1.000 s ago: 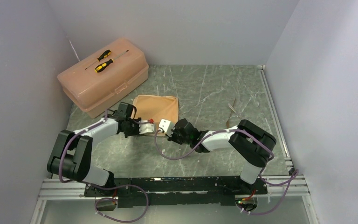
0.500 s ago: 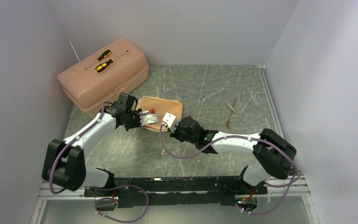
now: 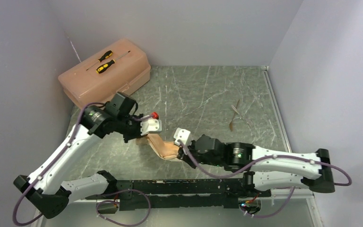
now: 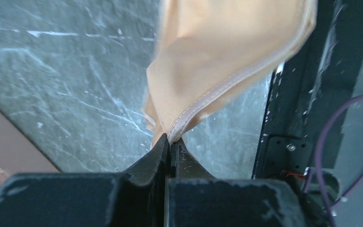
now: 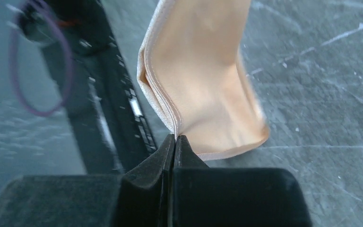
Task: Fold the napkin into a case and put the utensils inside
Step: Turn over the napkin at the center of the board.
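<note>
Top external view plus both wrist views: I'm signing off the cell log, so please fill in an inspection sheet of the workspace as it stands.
Surface: grey marbled table, marked with pale scratches.
Job's things: peach napkin held up off the table, pinched at two points; utensils lying loose at far right, not in any case.
Clutter: pink toolbox at far left, two yellow-and-black screwdrivers on its lid.
Grippers: left gripper shut on the napkin's hemmed edge; right gripper shut on its folded edge.
Cables: purple cables run along both arms.
Surroundings: plain pale walls on three sides; black rail at near edge.
</note>
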Tool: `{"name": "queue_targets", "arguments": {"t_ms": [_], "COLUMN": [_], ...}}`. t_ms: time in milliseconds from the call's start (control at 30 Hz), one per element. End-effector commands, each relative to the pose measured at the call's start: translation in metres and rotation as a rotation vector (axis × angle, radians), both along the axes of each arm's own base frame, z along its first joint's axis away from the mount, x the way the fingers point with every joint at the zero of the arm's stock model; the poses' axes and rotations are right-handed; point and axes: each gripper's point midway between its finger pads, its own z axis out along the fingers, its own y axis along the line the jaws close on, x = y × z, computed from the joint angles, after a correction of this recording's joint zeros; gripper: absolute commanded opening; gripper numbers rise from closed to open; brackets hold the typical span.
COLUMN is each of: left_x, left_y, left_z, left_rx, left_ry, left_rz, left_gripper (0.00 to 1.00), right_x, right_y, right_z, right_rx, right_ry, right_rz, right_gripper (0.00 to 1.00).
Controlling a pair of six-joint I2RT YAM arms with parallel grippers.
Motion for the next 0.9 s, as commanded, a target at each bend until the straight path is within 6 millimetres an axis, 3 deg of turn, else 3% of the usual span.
{"name": "queue_targets", "arguments": {"t_ms": [0, 100, 200, 267, 333, 433, 467, 567, 767, 867], "left_x": [-0.039, -0.04, -0.035, -0.021, 0.008, 0.073, 0.094, 0.157, 0.232, 0.256], "left_y": [-0.003, -0.01, -0.019, -0.02, -0.022, -0.025, -0.025, -0.023, -0.027, -0.035], "left_z": [0.047, 0.047, 0.017, -0.006, -0.027, -0.057, -0.076, -0.098, -0.137, -0.146], "left_rx": [-0.121, -0.153, -0.113, -0.051, -0.021, -0.004, 0.044, 0.077, 0.09, 0.061], "left_ry": [0.117, 0.155, 0.259, 0.278, 0.266, 0.308, 0.376, 0.43, 0.403, 0.387], "left_rz": [0.06, 0.087, 0.129, 0.161, 0.198, 0.308, 0.345, 0.455, 0.541, 0.593], "left_gripper": [0.03, 0.03, 0.03, 0.03, 0.03, 0.03, 0.03, 0.03, 0.03, 0.1], "right_x": [-0.029, -0.024, 0.011, 0.042, 0.069, 0.107, 0.128, 0.175, 0.251, 0.28], "right_y": [-0.013, -0.015, -0.017, -0.021, -0.024, -0.031, -0.037, -0.043, -0.04, -0.043], "right_z": [0.056, 0.055, 0.044, 0.034, 0.013, -0.018, -0.025, -0.047, -0.102, -0.122], "right_rx": [0.099, 0.118, 0.166, 0.2, 0.196, 0.154, 0.182, 0.187, 0.141, 0.103], "right_ry": [0.16, 0.196, 0.249, 0.276, 0.298, 0.333, 0.338, 0.344, 0.42, 0.438], "right_rz": [-0.025, -0.058, -0.107, -0.159, -0.191, -0.242, -0.278, -0.351, -0.411, -0.441], "right_gripper": [0.0, 0.0, 0.0, 0.0, 0.0, 0.0, 0.0, 0.0, 0.0, 0.15]}}
